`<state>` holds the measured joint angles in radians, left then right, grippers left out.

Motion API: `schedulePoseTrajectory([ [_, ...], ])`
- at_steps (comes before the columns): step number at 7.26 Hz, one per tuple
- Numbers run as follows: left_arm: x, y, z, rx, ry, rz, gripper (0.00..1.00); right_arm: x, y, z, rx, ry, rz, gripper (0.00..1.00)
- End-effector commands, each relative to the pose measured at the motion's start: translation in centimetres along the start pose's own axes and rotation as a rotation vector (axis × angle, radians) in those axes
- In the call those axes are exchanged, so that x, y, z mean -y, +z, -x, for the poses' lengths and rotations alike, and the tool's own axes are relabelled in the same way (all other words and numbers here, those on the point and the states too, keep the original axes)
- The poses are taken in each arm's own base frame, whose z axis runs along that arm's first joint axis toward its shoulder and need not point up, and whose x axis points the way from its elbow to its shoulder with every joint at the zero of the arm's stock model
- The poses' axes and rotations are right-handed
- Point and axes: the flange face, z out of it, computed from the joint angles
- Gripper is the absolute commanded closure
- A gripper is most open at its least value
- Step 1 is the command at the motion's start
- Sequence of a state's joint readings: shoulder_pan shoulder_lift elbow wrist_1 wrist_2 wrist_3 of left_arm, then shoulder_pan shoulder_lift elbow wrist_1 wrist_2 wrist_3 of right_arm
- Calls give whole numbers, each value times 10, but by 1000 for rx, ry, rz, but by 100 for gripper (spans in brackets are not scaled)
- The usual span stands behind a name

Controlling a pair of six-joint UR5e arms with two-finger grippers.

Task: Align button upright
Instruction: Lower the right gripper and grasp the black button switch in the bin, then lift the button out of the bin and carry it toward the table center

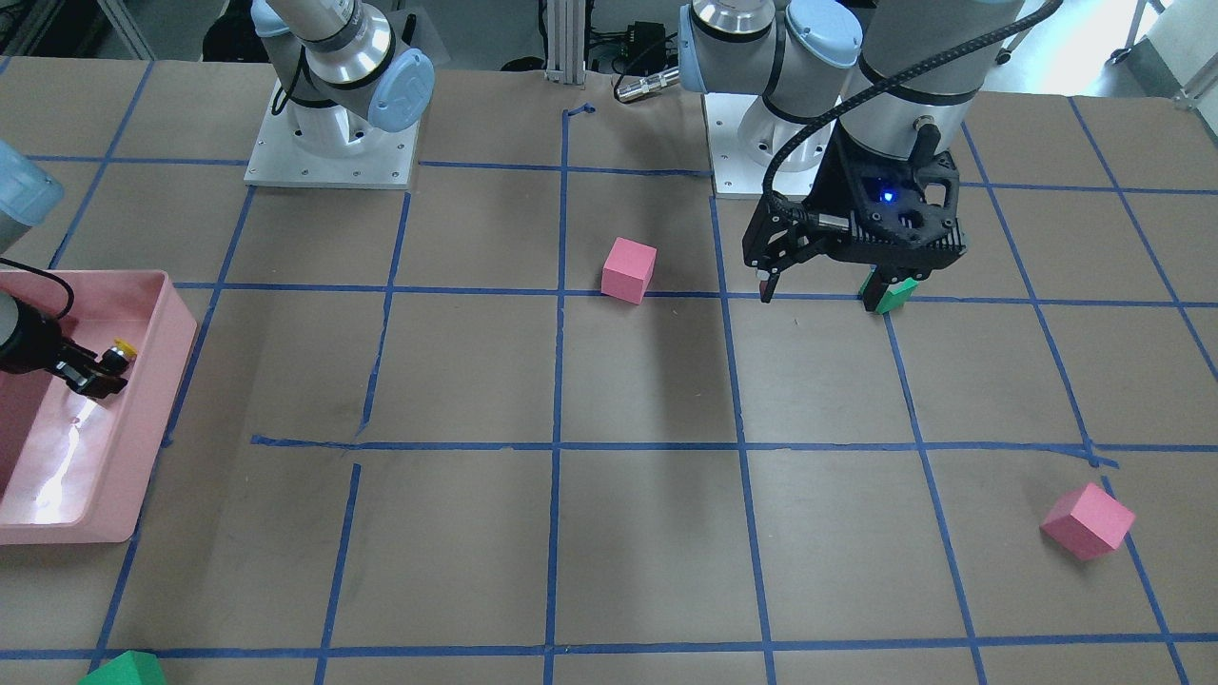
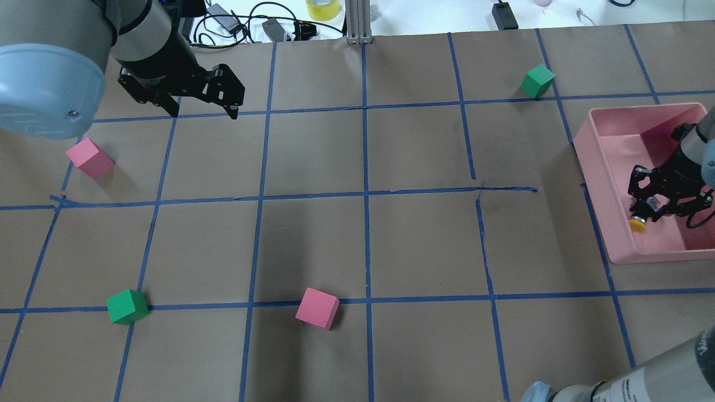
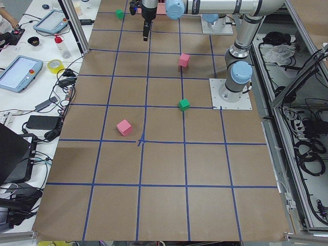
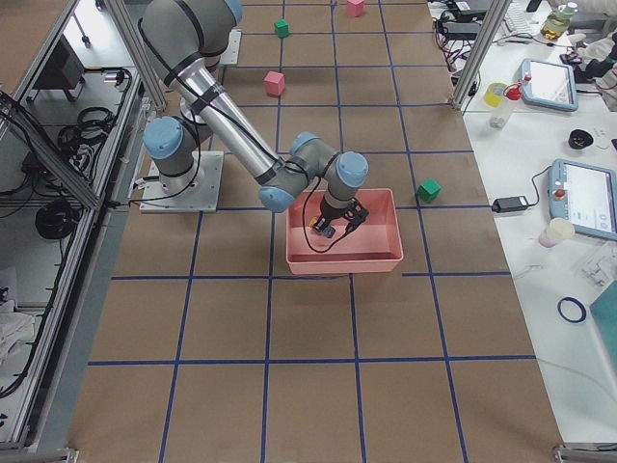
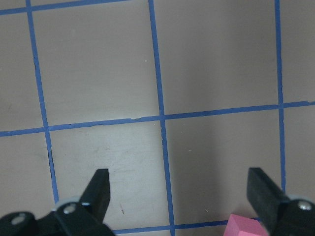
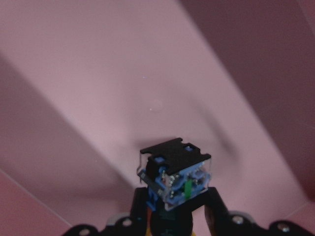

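Right gripper [image 2: 649, 207] is clamped on the button [image 2: 637, 224], tilted inside the pink tray [image 2: 642, 107]; I should turn my wrist slowly until its yellow cap faces up, then lower gently.

arms: left arm [image 1: 904, 48] and right arm [image 1: 328, 29] are both silver-grey tubes, pretty chunky
joint caps [image 1: 400, 90]: pale blue, round
bases [image 1: 328, 164]: white square plates
left gripper [image 1: 821, 295]: bulky black shell with a lil blue light [image 1: 888, 197], braided black cable [image 1: 913, 68] feeding in
right gripper [image 2: 642, 215]: black too, thin black cable [image 2: 701, 220] looping off it
fingers [image 5: 98, 189]: flat black wedges, silver screws [image 5: 69, 209] at the roots
label: white sticker [image 2: 637, 385] w/ black print on the right arm
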<state>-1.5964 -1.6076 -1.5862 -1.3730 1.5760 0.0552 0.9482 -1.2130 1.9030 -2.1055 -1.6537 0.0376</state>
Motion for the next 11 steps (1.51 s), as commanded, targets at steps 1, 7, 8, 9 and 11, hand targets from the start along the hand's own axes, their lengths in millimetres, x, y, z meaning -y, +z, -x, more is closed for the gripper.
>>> schedulePoseTrajectory([
  [1, 0, 0, 1, 1, -1, 0, 0, 5, -13, -1, 3, 27, -24, 100],
  [7, 0, 1, 0, 1, 0, 3, 0, 24, -115, -8, 4, 21, -51, 100],
  [8, 0, 2, 0, 1, 0, 5, 0, 20, -132, -5, 4, 2, -79, 100],
  [9, 0, 2, 0, -1, 0, 4, 0, 17, -150, 4, 2, -35, -115, 100],
  [11, 0, 2, 0, 1, 0, 5, 0, 0, -182, 64, -24, -144, -140, 100],
])
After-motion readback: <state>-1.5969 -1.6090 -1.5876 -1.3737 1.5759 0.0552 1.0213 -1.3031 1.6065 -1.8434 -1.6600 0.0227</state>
